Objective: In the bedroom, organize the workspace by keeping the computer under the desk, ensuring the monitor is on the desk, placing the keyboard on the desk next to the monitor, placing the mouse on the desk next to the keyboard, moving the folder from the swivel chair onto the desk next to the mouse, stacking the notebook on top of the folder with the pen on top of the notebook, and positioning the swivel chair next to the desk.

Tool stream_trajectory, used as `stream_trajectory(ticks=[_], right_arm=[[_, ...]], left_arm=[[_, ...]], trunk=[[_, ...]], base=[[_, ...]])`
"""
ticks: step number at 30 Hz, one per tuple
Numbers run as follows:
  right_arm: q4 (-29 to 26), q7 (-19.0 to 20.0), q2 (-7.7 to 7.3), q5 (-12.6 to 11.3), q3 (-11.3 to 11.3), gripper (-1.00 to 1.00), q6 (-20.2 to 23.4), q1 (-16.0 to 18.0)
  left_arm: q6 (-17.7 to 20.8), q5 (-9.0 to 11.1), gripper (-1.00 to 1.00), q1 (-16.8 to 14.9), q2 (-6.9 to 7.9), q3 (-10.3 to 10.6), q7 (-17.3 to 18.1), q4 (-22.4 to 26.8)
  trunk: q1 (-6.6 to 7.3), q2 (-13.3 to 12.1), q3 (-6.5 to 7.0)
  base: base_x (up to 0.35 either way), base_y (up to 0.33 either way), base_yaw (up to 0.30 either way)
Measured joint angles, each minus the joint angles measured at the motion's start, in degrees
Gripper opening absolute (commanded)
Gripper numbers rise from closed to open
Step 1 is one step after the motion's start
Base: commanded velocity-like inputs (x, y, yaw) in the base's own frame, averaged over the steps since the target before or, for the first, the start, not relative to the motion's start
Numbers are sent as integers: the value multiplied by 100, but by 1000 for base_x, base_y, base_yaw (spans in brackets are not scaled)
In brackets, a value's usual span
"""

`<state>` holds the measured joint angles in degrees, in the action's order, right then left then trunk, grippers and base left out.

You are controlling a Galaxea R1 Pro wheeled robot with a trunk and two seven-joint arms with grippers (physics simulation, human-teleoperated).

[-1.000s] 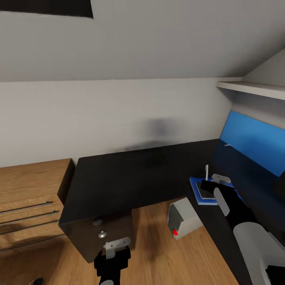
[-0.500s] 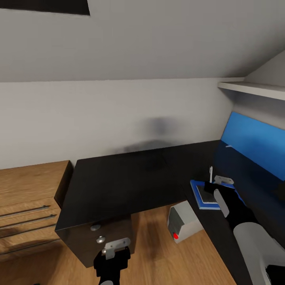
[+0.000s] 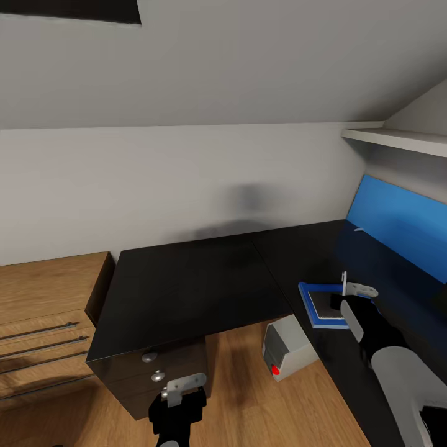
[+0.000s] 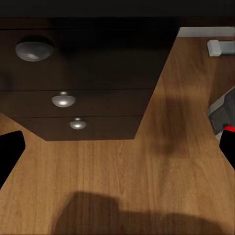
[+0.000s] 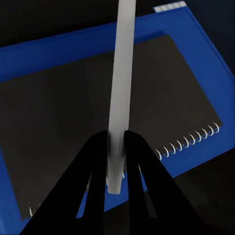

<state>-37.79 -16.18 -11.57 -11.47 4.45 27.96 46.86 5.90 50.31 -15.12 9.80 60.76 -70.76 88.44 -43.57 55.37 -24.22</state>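
The tabletop (image 3: 186, 292) was a smooth, matte black L-shaped slab filling the centre and lower right of the head view, its three drawers fitted with round metal knobs (image 4: 63, 100) that showed plainly in the left wrist picture above a warm wood-grain floor (image 4: 122, 181). At centre right of the head view a flat blue folder (image 3: 308, 298) lay on the tabletop with a dark notebook (image 3: 323, 305) on top of it; the right wrist picture showed the notebook's (image 5: 98, 122) wire spiral binding along one edge and the folder's (image 5: 49, 49) blue border around it. The right tool (image 5: 115, 147) was clenched on a slim white pen (image 5: 121, 88), a straight smooth rod held above the notebook; in the head view the pen (image 3: 343, 280) stood upright as a small pale sliver by the right tool (image 3: 347, 292). A boxy grey computer (image 3: 285, 347) with a red light sat on the floor under the tabletop's edge. The left tool (image 3: 180, 390) hung at bottom centre, its black fingers (image 4: 10, 152) spread wide, grasping nothing. A wooden dresser (image 3: 43, 310) stood at the left.
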Motion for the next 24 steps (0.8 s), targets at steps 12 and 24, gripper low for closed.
stream_trajectory(ticks=[12,24], right_arm=[[76,23,-10,-2,0,-100,13,39],[39,82,-10,-14,-1,-100,264,40]], left_arm=[[-52,-1,100,0,-28,5,-15,11],[-298,-8,100,0,-34,3,-21,8]], trunk=[[0,0,0],[0,0,0]], base=[[0,0,0],[0,0,0]])
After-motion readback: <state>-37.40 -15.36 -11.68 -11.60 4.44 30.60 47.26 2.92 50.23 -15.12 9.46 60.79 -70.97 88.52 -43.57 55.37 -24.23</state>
